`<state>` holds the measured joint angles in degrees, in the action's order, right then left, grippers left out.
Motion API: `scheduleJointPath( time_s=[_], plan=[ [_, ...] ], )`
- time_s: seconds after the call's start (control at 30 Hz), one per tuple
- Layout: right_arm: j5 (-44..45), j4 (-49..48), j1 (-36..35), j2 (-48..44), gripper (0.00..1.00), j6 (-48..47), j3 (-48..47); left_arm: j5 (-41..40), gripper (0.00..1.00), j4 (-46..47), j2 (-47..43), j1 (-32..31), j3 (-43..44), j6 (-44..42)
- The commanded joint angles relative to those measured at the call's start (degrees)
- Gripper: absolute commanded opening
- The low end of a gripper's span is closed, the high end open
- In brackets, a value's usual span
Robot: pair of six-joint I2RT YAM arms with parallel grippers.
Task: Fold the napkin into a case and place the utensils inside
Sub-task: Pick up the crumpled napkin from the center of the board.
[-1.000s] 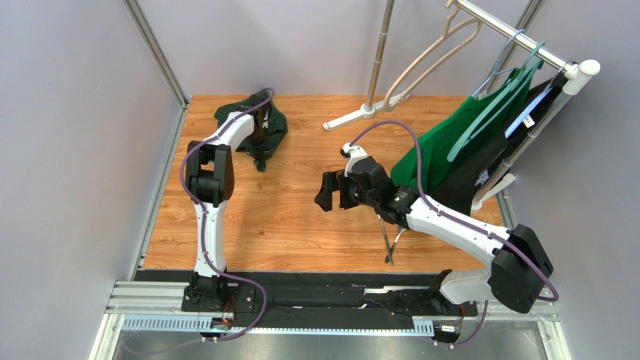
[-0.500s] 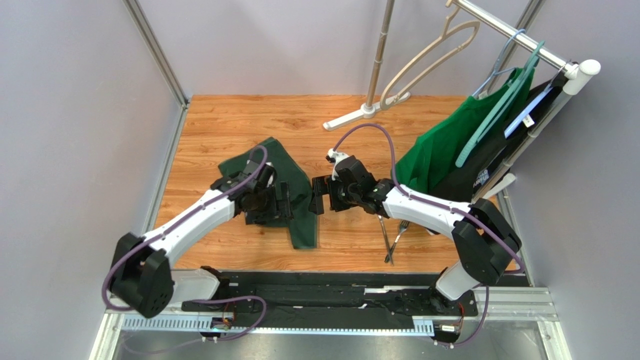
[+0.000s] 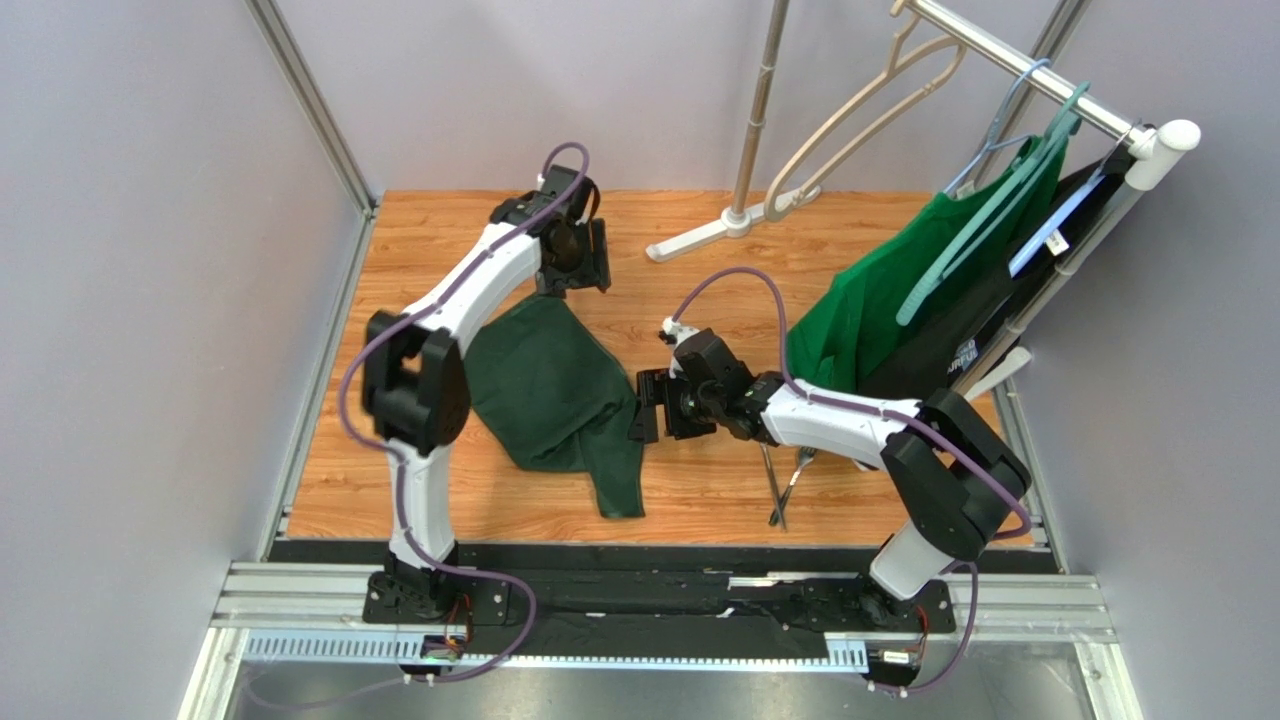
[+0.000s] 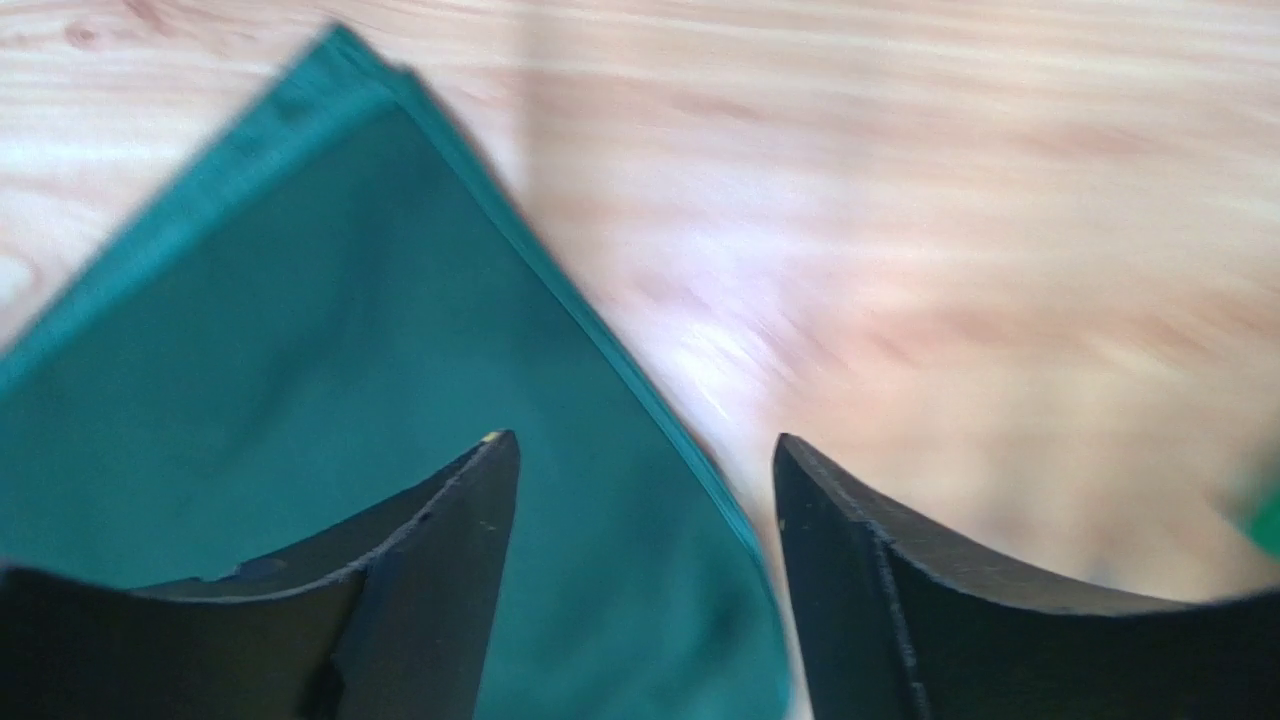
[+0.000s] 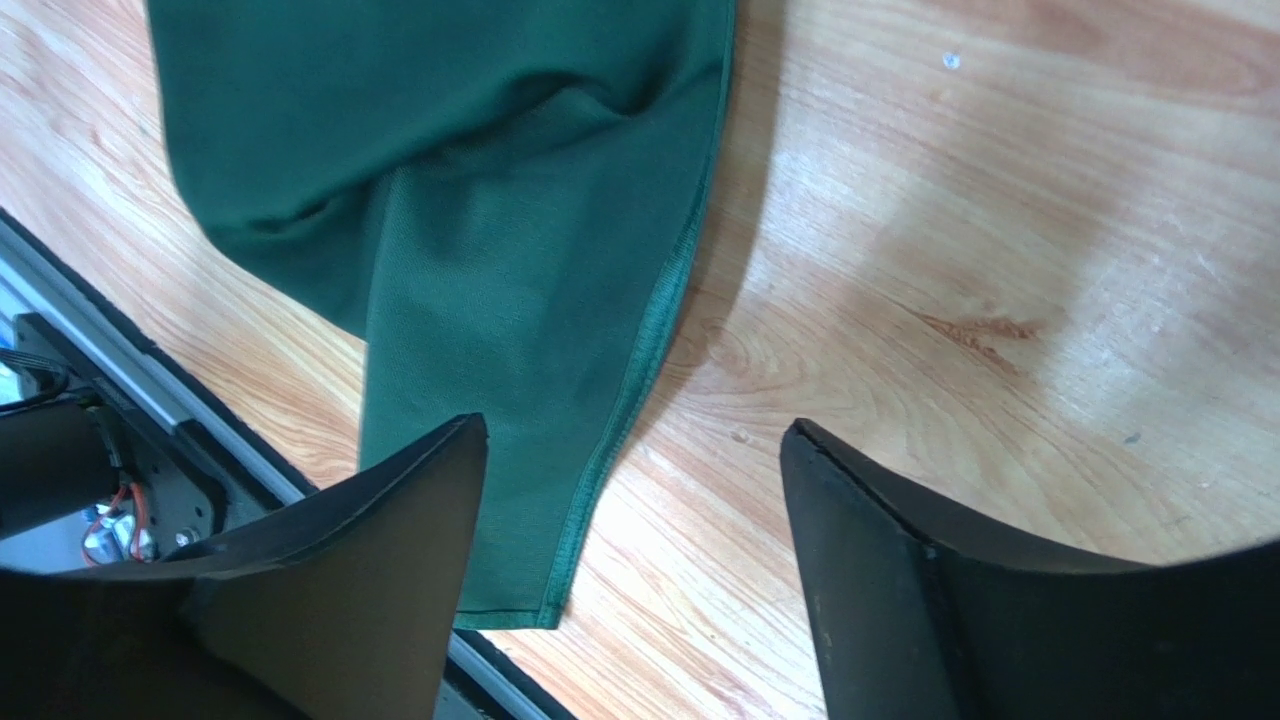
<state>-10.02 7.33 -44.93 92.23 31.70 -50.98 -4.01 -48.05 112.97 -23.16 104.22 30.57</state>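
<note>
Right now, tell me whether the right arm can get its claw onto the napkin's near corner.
Probably yes. The right claw is open and sits just beside the napkin's right edge, with nothing between them. The left claw is off over the napkin's far corner, out of the way.

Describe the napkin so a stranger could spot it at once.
Start at the wooden tabletop and look to its left half. The napkin lies there, loosely spread. It is dark forest green and down on the wood, unlike the brighter green garment hanging at the right.
</note>
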Motion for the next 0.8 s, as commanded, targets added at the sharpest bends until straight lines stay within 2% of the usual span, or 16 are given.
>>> scheduleJointPath(
  time_s=[0.0,0.17,0.37,0.4,0.43,0.5,0.53,0.67,0.7,0.77],
  plan=[
    [-0.78,-3.46,0.19,-0.38,0.72,-0.15,2.37,-7.50,0.67,-8.91,11.90,2.58,9.39,-3.93],
    [-1.93,-5.92,-0.16,-0.64,0.63,-0.06,4.66,-9.87,0.66,-7.25,17.90,2.94,14.78,-4.90],
    [-2.02,-6.36,-0.60,1.20,0.63,-0.24,4.75,-9.71,0.65,-4.59,21.15,3.12,13.11,-3.68],
    [-2.89,-6.71,-0.77,1.64,0.63,0.11,4.75,-9.09,0.61,-4.42,21.85,3.12,13.20,-3.59],
    [-3.51,-8.54,-1.12,2.77,0.63,0.46,4.84,-8.30,0.52,-4.24,22.12,3.21,13.11,-3.58],
    [-5.00,-10.31,-1.30,4.01,0.64,1.95,4.84,-6.98,0.40,-3.54,21.95,3.21,12.41,-3.41],
    [-4.75,-10.93,-1.48,4.88,0.64,2.39,4.49,-6.80,0.30,-3.28,21.60,3.21,12.06,-3.41],
    [-3.60,-11.64,-1.65,8.40,0.63,2.75,2.56,-6.62,0.14,0.05,18.35,3.21,8.90,-4.11],
    [-3.51,-11.47,-1.66,8.84,0.54,2.66,1.60,-6.62,0.07,0.24,17.21,3.21,8.28,-4.20],
    [-2.81,-10.59,-1.83,9.90,0.44,2.05,0.54,-6.80,0.01,0.24,16.24,3.29,8.01,-4.64]
  ],
)
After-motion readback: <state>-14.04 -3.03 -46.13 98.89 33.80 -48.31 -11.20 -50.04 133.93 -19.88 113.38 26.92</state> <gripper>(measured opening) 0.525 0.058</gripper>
